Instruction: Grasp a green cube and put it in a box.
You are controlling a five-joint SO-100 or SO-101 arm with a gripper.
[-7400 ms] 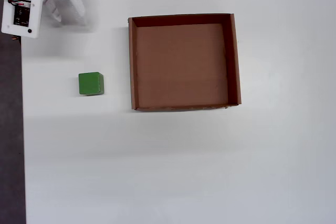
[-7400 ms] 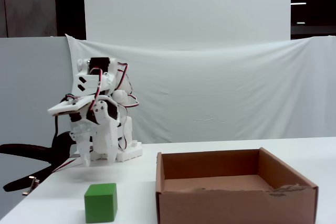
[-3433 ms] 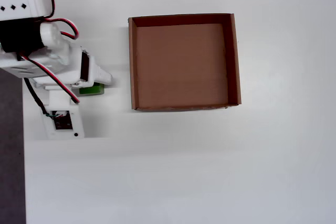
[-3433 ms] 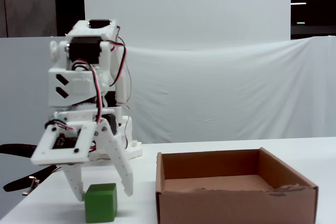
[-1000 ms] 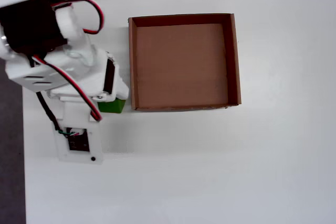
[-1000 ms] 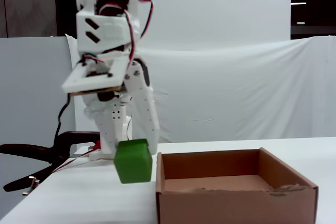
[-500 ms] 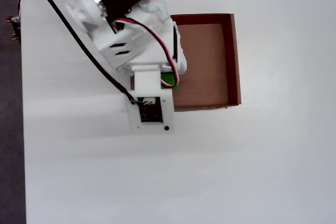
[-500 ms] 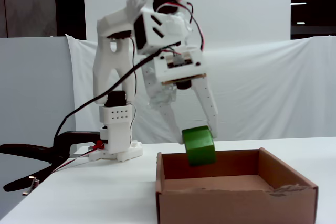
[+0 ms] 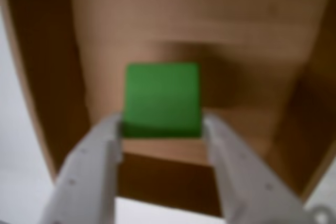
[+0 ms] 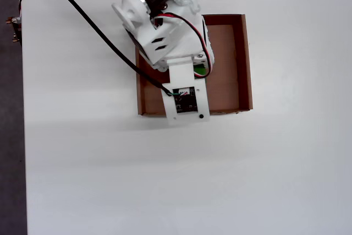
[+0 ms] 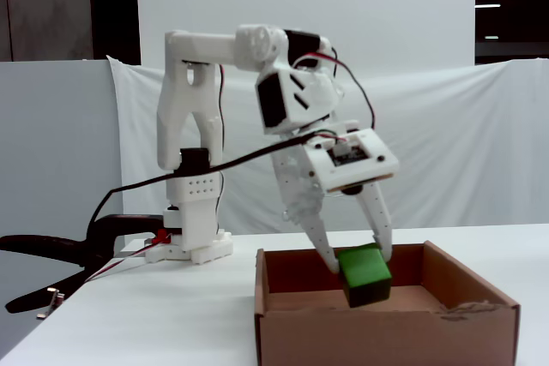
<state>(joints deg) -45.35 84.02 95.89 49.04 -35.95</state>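
Note:
The green cube [image 9: 161, 99] sits between my two white fingertips in the wrist view, over the floor of the brown cardboard box [image 9: 37, 87]. My gripper [image 9: 161, 124] is shut on the cube, with a finger against each side. In the fixed view the gripper [image 11: 356, 259] points down into the box [image 11: 386, 336] and holds the cube [image 11: 364, 276] tilted, low between the walls. In the overhead view my wrist covers most of the cube; only a green sliver [image 10: 201, 70] shows inside the box [image 10: 245, 59].
The box stands on a white table [image 10: 165, 180]. My arm's base [image 11: 190, 246] stands behind the box in the fixed view, with a black clamp [image 11: 51, 250] and cables at the left. A black cable [image 10: 99, 31] crosses the table in the overhead view.

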